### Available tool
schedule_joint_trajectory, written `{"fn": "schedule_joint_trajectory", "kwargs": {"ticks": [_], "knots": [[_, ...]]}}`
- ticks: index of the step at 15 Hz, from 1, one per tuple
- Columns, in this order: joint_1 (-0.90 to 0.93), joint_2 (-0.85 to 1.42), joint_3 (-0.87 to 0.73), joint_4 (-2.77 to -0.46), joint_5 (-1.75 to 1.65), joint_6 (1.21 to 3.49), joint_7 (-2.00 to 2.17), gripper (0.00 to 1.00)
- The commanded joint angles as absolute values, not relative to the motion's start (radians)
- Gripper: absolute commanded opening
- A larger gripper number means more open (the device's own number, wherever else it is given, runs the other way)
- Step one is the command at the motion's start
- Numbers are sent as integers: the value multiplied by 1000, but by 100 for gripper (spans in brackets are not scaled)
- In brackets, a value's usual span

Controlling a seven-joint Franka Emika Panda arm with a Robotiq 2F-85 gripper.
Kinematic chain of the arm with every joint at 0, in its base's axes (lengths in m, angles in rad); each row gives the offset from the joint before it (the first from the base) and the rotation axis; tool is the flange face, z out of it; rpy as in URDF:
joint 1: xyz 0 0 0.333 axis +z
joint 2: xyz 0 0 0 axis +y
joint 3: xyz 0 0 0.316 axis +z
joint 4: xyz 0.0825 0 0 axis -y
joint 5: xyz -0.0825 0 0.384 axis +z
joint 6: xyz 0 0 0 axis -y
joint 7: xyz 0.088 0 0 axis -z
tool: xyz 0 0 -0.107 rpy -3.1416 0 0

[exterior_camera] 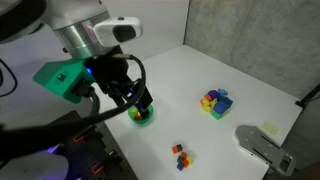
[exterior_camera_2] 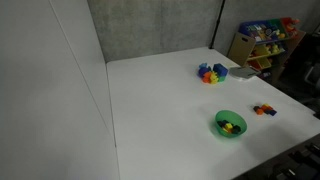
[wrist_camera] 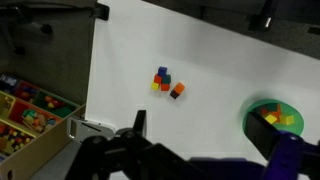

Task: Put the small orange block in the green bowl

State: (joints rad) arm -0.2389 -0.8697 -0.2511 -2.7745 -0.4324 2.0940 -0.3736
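Note:
The small orange block (wrist_camera: 177, 90) lies on the white table, beside a tiny group of blue, red and yellow cubes (wrist_camera: 162, 79). It also shows in an exterior view (exterior_camera_2: 259, 109). The green bowl (wrist_camera: 254, 112) sits to the right of them in the wrist view and holds a yellow piece and a reddish-orange piece. The bowl shows in both exterior views (exterior_camera_2: 221, 131) (exterior_camera: 148, 121). My gripper (wrist_camera: 200, 125) is open and empty, high above the table. Its right finger overlaps the bowl in the wrist view. In an exterior view the gripper (exterior_camera: 139, 104) lines up with the bowl.
A bigger multicoloured block cluster (exterior_camera: 215, 102) (exterior_camera_2: 211, 73) sits farther back on the table. A grey object (exterior_camera: 264, 146) lies at the table corner. Bins of toys (wrist_camera: 25, 115) stand beside the table's edge, and shelves (exterior_camera_2: 262, 40) stand behind it.

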Motion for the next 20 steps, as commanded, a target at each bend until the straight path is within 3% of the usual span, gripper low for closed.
{"fn": "schedule_joint_trajectory", "kwargs": {"ticks": [1,9,20], "knots": [[-234,-871,-254,-2772,-435,2089,-371,100],[-145,-754,-218,-2692,-346,2061,-343,100],[-70,-269,-259,-2422,-130,2079,-420,100]]}}
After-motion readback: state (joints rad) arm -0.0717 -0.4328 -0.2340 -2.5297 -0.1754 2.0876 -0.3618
